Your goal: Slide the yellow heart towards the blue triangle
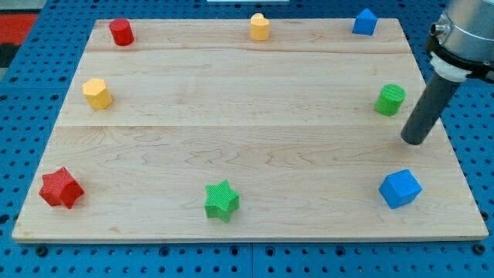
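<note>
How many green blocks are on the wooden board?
2: a green star-shaped block near the view's bottom centre, and a green cylinder block at the view's right, just left of my tip. None appear hidden.

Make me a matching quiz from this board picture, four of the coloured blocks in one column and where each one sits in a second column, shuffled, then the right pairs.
Blocks:
1. red star-shaped block
2. green star-shaped block
3. blue triangular block
4. red cylinder block

Places:
A. the view's top right corner
B. the view's bottom edge, near the middle
C. the view's top left corner
D. the view's bottom left corner

Pairs: 1-D, 2-B, 3-A, 4-C
</note>
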`<action>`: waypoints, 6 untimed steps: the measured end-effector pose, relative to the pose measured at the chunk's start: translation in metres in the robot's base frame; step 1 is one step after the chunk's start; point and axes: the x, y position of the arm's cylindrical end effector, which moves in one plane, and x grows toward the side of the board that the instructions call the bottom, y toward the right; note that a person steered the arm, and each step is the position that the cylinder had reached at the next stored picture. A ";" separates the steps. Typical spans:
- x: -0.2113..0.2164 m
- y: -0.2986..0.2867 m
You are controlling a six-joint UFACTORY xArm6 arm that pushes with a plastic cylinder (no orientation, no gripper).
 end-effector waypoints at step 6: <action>-0.218 -0.295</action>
